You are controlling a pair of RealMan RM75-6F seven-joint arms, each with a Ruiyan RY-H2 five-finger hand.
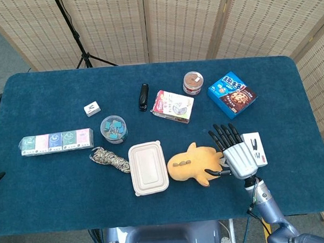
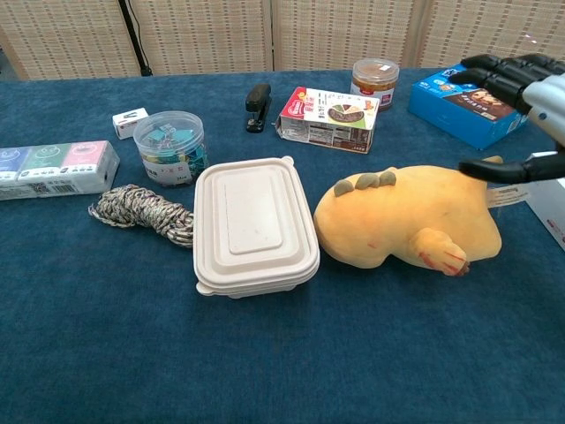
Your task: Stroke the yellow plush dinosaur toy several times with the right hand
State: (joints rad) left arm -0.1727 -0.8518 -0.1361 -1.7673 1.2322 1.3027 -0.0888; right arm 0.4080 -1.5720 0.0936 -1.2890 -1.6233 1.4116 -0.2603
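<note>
The yellow plush dinosaur (image 1: 191, 164) (image 2: 402, 221) lies on its side on the blue table, just right of a beige lidded box. Green bumps run along its back and one stubby foot points toward me. My right hand (image 1: 236, 152) (image 2: 521, 97) hovers above and to the right of the toy's tail end, fingers spread and straight, holding nothing and not touching the plush. My left hand is outside both views except for a fingertip at the left edge of the head view.
The beige lidded box (image 1: 148, 168) sits against the toy's left. A white box (image 1: 254, 147) lies under my right hand, with a blue cookie box (image 1: 232, 94), a snack pack (image 1: 172, 105) and a brown-lidded jar (image 1: 192, 82) beyond. Rope coil (image 1: 109, 159) and clip tub (image 1: 113, 129) sit left.
</note>
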